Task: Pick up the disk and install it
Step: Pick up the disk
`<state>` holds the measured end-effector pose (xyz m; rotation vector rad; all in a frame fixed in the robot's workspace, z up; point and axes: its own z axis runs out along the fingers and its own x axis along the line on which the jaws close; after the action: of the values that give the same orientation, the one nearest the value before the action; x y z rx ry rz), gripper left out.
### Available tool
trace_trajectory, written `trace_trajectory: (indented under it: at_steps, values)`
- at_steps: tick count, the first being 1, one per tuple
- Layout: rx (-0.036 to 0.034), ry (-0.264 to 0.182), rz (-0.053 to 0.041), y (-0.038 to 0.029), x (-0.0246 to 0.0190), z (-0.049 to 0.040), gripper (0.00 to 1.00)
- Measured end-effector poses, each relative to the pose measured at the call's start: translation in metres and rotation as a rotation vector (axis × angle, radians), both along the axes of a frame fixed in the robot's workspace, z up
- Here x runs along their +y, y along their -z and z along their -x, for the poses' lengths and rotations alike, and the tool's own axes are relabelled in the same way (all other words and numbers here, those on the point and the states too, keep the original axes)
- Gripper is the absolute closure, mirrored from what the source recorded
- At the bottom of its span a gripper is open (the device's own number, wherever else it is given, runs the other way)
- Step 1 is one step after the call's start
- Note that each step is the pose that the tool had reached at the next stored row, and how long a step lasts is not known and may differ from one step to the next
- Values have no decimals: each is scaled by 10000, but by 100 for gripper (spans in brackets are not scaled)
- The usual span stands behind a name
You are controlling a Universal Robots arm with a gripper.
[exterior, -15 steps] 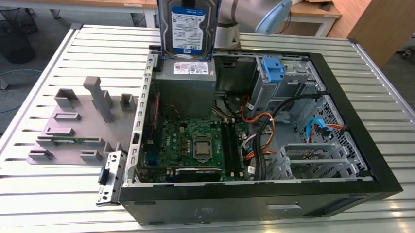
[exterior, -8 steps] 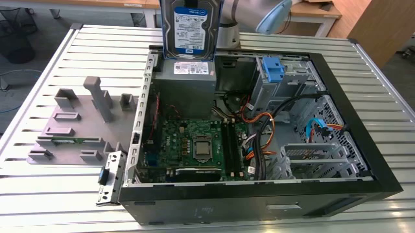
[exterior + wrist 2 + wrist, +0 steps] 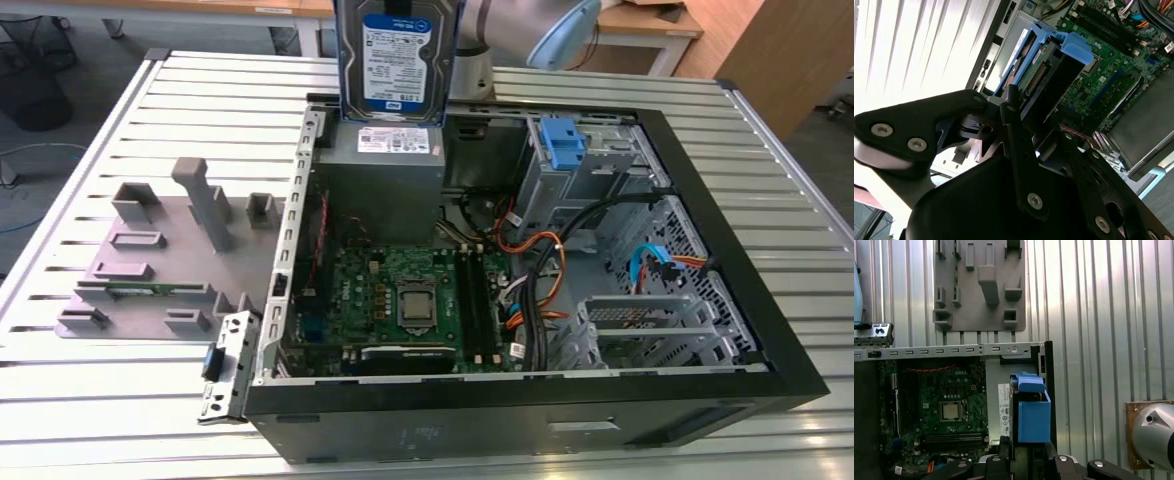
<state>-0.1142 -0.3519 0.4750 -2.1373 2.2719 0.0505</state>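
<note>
Disk [image 3: 394,55], flat rectangular silver-metal hard drive with blue-and-white label and blue plastic rails: clamped between the jaws, standing on edge in the air, touching nothing else. Black two-finger gripper [image 3: 1038,115] closed on the disk, with a finger [image 3: 1016,125] on each side of it. Blue rail end [image 3: 1033,412] pokes out past the fingertips in both wrist views.

Directly under the jaws: grey metal power-supply box with white sticker [image 3: 380,150], close but apart from the disk. Sits inside the open black computer case [image 3: 747,300]. Further past the jaws, green motherboard [image 3: 400,295]. Off to the side of the jaws, toward the exterior view's right: silver drive cage [image 3: 601,165] with a plain blue plastic bracket [image 3: 563,140] on it, and orange and black cable bundle [image 3: 541,250] near its foot. On the other side, outside the case: grey fixture plate with upright blocks [image 3: 174,250] on the slatted metal table [image 3: 107,420].

Step in hand reads as carry, disk lifted and not seated.

Tips, judgement only:
- Keep clamp force steady; smooth metal and plastic rails could slip.
- Keep height over the power-supply box and case wall.
- Move slowly; a long overhang past the fingertips means leverage on the grip.
- Keep the rails parallel to the cage slot, away from the cables.
- Can't tell connector orientation against the cage from here.
</note>
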Motion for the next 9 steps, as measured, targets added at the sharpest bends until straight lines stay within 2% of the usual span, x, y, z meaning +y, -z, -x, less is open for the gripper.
trace_trajectory:
  at_steps: [9]
  values:
    - [-1, 0, 0, 0, 0, -37, 65]
